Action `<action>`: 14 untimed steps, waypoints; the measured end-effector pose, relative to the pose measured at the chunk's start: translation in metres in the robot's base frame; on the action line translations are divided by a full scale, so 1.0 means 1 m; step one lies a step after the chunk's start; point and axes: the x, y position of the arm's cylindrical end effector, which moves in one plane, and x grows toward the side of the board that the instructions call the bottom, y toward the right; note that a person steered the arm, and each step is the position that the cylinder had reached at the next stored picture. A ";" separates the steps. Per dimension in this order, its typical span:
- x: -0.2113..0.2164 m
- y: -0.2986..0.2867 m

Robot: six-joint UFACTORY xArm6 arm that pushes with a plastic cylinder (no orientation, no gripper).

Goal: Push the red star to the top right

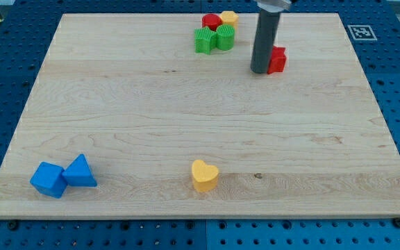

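Note:
The red star (pixel 277 60) lies near the view's top, right of centre, partly hidden behind my rod. My tip (pixel 260 71) rests on the board at the star's left side, touching or almost touching it. Only the star's right part shows.
A cluster sits at the top centre: a red block (pixel 211 21), a yellow block (pixel 228 17), a green star-like block (pixel 204 41) and a green block (pixel 225 37). A yellow heart (pixel 204 175) lies at bottom centre. A blue block (pixel 48 179) and a blue triangle (pixel 80 171) lie at bottom left.

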 end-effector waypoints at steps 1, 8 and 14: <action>0.008 0.023; -0.077 0.038; -0.105 0.039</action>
